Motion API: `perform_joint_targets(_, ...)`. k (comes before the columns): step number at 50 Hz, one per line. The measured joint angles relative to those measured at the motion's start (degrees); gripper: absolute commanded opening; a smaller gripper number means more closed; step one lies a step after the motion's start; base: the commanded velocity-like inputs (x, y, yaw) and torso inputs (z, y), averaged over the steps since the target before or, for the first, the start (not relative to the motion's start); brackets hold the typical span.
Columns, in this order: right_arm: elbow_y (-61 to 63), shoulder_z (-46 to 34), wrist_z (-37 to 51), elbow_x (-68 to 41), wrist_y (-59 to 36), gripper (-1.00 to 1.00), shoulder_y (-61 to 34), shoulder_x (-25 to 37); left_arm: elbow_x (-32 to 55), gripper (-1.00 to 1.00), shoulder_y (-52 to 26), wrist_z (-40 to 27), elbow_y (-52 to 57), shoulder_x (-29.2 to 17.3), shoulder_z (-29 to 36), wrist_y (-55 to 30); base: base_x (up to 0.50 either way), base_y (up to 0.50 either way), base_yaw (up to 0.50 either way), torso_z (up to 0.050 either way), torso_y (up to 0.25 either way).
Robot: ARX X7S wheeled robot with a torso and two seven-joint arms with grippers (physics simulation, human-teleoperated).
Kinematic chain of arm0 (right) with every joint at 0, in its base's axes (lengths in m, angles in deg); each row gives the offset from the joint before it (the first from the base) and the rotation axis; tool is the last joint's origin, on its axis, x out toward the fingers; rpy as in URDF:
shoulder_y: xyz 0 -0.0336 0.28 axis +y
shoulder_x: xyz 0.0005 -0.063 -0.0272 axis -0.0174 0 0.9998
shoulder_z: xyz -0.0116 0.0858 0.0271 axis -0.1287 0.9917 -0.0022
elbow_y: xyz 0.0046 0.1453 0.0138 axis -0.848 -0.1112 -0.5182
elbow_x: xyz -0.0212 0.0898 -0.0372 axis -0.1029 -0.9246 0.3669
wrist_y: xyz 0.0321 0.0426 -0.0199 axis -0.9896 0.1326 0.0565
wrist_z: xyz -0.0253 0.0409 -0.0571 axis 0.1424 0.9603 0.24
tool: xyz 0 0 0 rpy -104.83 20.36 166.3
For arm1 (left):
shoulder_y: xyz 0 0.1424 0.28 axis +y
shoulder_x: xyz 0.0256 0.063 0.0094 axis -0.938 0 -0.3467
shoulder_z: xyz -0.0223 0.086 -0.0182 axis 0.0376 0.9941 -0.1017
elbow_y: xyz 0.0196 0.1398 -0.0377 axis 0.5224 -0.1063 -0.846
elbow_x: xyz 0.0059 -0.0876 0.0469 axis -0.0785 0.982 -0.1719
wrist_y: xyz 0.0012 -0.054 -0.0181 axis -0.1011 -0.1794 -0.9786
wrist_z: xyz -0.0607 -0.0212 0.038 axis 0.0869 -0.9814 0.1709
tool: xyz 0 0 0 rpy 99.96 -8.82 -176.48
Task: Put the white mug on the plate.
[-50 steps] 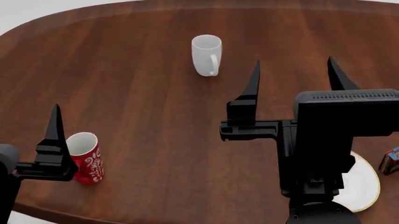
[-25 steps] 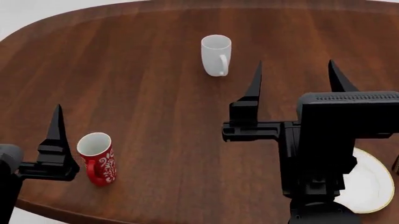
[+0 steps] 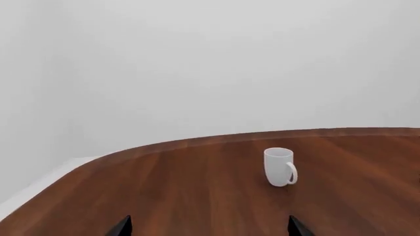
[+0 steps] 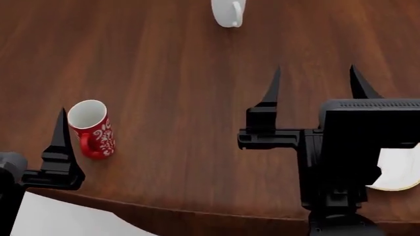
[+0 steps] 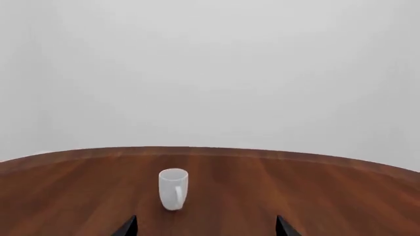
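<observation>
The white mug (image 4: pixel 228 13) stands upright at the far middle of the wooden table (image 4: pixel 164 73), cut by the head view's top edge. It also shows in the left wrist view (image 3: pixel 280 167) and the right wrist view (image 5: pixel 173 189). The plate (image 4: pixel 399 172) lies at the near right, mostly hidden behind my right arm. My right gripper (image 4: pixel 315 81) is open and empty, well short of the mug. My left gripper (image 3: pixel 208 227) is open and empty at the near left; only one finger (image 4: pixel 61 135) shows in the head view.
A red mug with white floral pattern (image 4: pixel 92 129) stands near the table's front edge, just right of my left finger. The table's front edge (image 4: pixel 196 209) runs close below both arms, with white floor beyond it.
The head view has shifted: everything on the table now sits higher in the frame, the white mug is cut at the top, and the table's front edge and floor have come into view.
</observation>
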Motion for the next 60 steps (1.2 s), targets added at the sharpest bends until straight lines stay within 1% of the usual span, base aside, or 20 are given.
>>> perform_joint_targets(10,0.6,0.1,0.3,-0.6,-0.4,1.0,0.3,0.2,0.2,1.0,0.3,-0.4,0.8,-0.3,0.1,-0.2,0.0,0.0,0.0,0.0,-0.153)
perform_joint_targets(25,2.4,0.5,1.0,-1.9,-2.5,1.0,0.5,0.5,0.8,1.0,0.6,-1.0,2.8,-0.8,0.2,-1.3,0.0,0.0,0.0,0.0,0.0)
perform_joint_targets(35,3.9,0.4,1.7,-2.6,-5.2,1.0,-0.3,1.0,0.9,1.0,-0.6,-2.2,5.7,-1.3,0.7,-4.5,0.0,0.0,0.0,0.0,0.0)
perform_joint_targets(42,6.8,1.3,2.3,-4.1,-9.4,1.0,-2.6,1.4,1.2,1.0,-3.7,-3.3,10.2,-1.8,1.2,-9.5,0.0,0.0,0.0,0.0,0.0)
perform_joint_targets(51,10.2,2.0,3.1,-6.0,-14.8,1.0,-7.0,1.9,1.8,1.0,-10.7,-4.5,14.3,-2.0,2.5,-17.6,0.0,0.0,0.0,0.0,0.0)
perform_joint_targets(60,12.2,2.7,3.6,-7.5,-18.2,1.0,-10.1,2.0,2.9,1.0,-17.1,-5.4,17.8,-2.0,2.9,-24.8,0.0,0.0,0.0,0.0,0.0)
